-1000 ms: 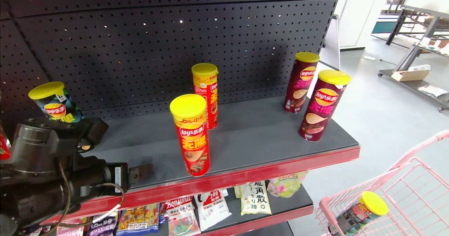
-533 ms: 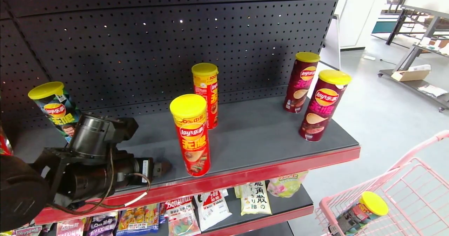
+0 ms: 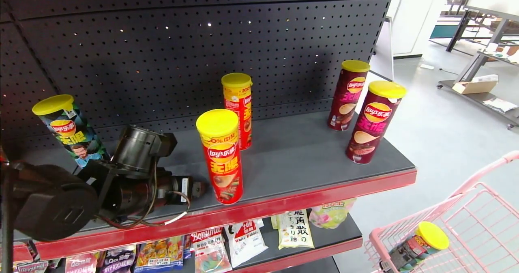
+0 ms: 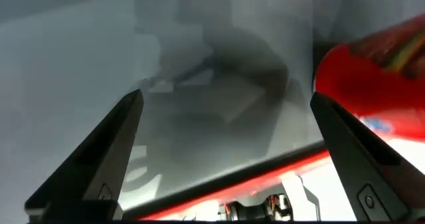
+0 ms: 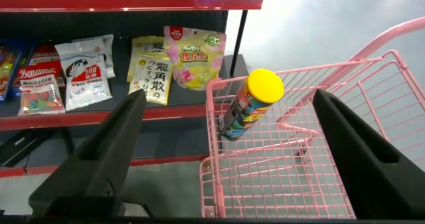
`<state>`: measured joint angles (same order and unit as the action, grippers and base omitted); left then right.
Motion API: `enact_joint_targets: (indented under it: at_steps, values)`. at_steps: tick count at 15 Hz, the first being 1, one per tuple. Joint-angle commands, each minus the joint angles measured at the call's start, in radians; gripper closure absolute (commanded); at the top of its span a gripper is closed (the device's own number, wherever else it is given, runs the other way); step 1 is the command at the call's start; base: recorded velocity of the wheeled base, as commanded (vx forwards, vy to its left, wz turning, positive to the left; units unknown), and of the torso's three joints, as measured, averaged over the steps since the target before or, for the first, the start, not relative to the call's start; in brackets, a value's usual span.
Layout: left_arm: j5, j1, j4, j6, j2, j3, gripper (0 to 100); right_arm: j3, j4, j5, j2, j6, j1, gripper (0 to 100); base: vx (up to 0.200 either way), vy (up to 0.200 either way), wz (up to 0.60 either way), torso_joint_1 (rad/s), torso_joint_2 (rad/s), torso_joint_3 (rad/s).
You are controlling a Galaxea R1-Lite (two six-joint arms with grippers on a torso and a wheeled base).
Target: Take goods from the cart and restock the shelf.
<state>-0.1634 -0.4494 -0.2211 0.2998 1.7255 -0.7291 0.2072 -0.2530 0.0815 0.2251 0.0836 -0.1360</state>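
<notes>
On the grey shelf (image 3: pixel 292 155) stand a dark blue chip can (image 3: pixel 69 131) at the far left, two red cans (image 3: pixel 221 155) (image 3: pixel 238 108) in the middle and two maroon cans (image 3: pixel 350 94) (image 3: pixel 373 121) at the right. My left gripper (image 3: pixel 200 188) lies low over the shelf's front, just left of the front red can's base. It is open and holds nothing (image 4: pixel 226 98), with that red can (image 4: pixel 372 84) beside one finger. My right gripper (image 5: pixel 229 94) hangs open over the pink cart (image 5: pixel 299 157), where a dark can with a yellow lid (image 5: pixel 252 104) leans in the corner.
Snack bags (image 3: pixel 243 240) fill the lower shelf (image 5: pixel 99 111) under the red front lip (image 3: pixel 324 194). A black pegboard (image 3: pixel 182 41) backs the shelf. The pink cart (image 3: pixel 466 208) stands at the lower right on open grey floor. Trolleys stand far right.
My left arm has swung right along the shelf front, away from the blue can, which now stands uncovered. Its gripper has come up beside the front red can.
</notes>
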Motion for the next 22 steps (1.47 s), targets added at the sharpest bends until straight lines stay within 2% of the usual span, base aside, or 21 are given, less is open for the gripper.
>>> enact_joint_targets:
  at_steps: [1, 12, 22]
  values:
    - [-0.001, -0.002, 0.0, 0.001, 0.025, -0.016, 0, -0.002, 0.0, 0.0, 0.003, 0.001, -0.001, 0, 0.0, 0.0, 0.0, 0.0, 0.0, 0.0]
    - [-0.001, -0.04, 0.002, 0.002, 0.069, -0.085, 0, -0.003, 0.0, 0.001, 0.003, 0.001, -0.001, 0, 0.0, 0.0, 0.0, 0.0, 0.0, 0.0]
    - [-0.001, -0.057, 0.002, 0.01, 0.081, -0.096, 0, -0.003, 0.0, 0.003, 0.002, 0.001, -0.001, 0, 0.0, 0.0, 0.0, 0.0, 0.0, 0.0]
